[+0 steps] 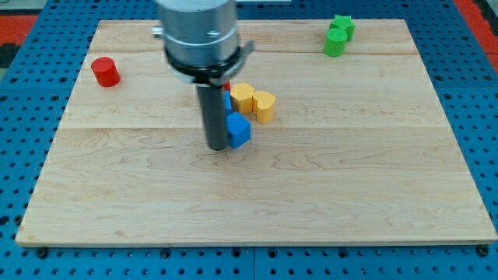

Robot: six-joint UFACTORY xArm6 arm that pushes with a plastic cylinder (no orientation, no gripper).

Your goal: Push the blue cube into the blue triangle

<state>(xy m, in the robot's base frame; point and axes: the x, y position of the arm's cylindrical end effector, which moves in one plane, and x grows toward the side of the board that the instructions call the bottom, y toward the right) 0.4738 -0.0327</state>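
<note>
The blue cube (239, 130) sits near the board's middle. My tip (216, 146) is right against the cube's left side, at the view's centre. A second blue block, the blue triangle (227, 101), shows only as a sliver just above the cube, mostly hidden behind my rod. The cube and that block look close together or touching; I cannot tell which.
A yellow hexagon block (243, 96) and a yellow heart-shaped block (264, 106) sit right of the rod. A small red piece (227, 85) peeks out behind the rod. A red cylinder (105, 71) is at upper left. Two green blocks (338, 36) are at upper right.
</note>
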